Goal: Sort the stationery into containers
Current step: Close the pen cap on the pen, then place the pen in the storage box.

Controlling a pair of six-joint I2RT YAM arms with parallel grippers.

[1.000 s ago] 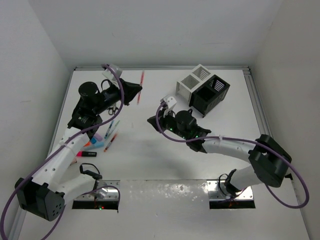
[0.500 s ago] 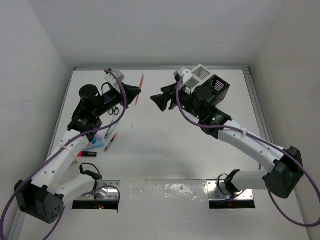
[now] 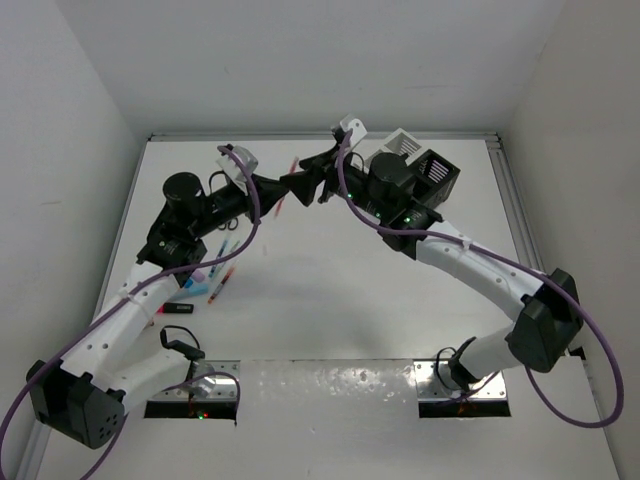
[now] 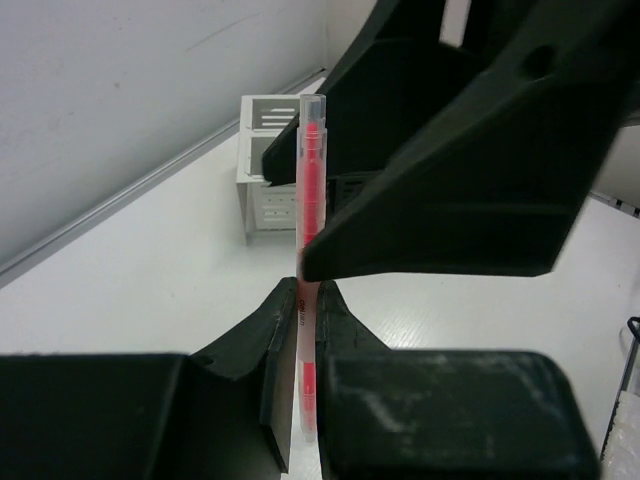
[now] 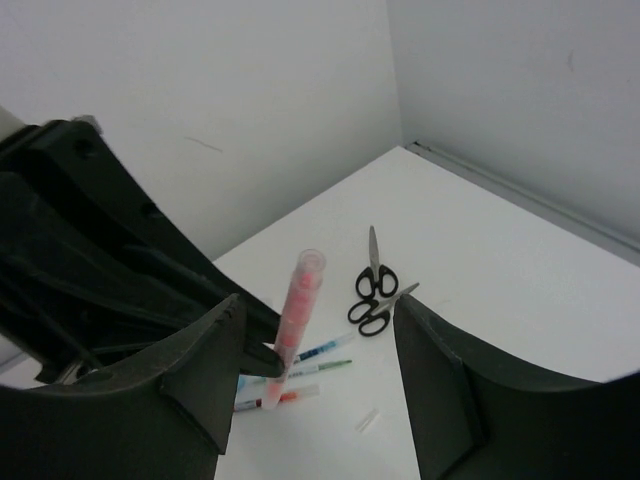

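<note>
My left gripper (image 3: 279, 190) is shut on the lower part of a thin pink-red pen (image 4: 310, 190), holding it upright above the table's far middle. My right gripper (image 5: 318, 305) is open, one finger (image 5: 190, 385) on each side of the pen's (image 5: 298, 305) upper half, which stands nearer the left finger. In the top view the right gripper (image 3: 305, 181) meets the left one nose to nose. The joined white container (image 3: 393, 152) and black container (image 3: 430, 178) stand at the far right. Two black-handled scissors (image 5: 375, 290) and loose pens (image 5: 300, 375) lie on the table below.
More pens and highlighters (image 3: 212, 275) lie in a cluster at the left under my left arm, with a small black item (image 3: 177, 308) beside them. White walls close in the table on three sides. The white container (image 4: 265, 150) also shows behind the pen in the left wrist view.
My right arm swung from the table's middle up to the held pen, and its jaws opened around it. My left gripper shifted slightly right, still gripping the pen.
</note>
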